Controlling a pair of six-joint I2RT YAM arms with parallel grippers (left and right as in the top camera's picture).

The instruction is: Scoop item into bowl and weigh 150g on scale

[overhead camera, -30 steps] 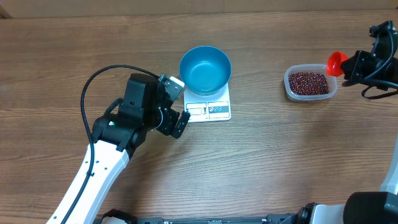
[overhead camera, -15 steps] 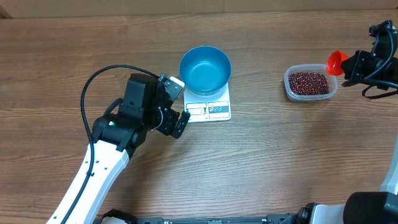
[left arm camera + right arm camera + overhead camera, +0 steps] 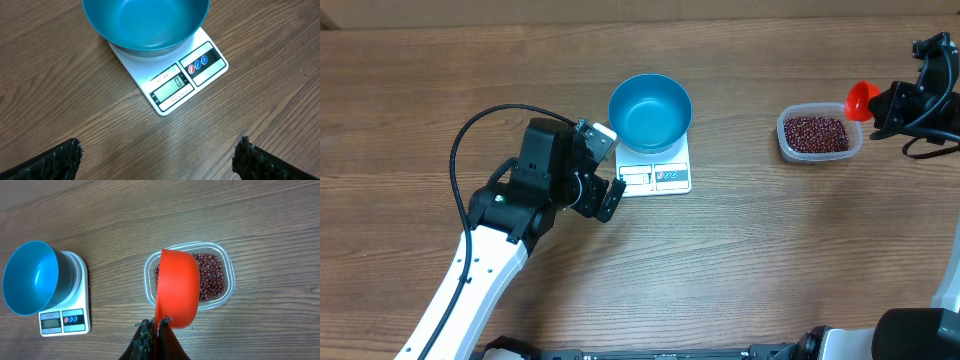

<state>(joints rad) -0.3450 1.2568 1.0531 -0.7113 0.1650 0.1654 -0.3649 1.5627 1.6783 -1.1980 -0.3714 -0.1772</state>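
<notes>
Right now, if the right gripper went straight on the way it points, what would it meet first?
Probably the beans in the clear tub, met by the red scoop it holds; depth is unclear.

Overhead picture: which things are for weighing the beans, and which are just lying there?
For the job: red-brown beans, their clear tub, the red scoop gripped by the right end effector, the blue bowl, the white scale under it.
Just there: the open left end effector near the scale, the black cable, the wooden table.
</notes>
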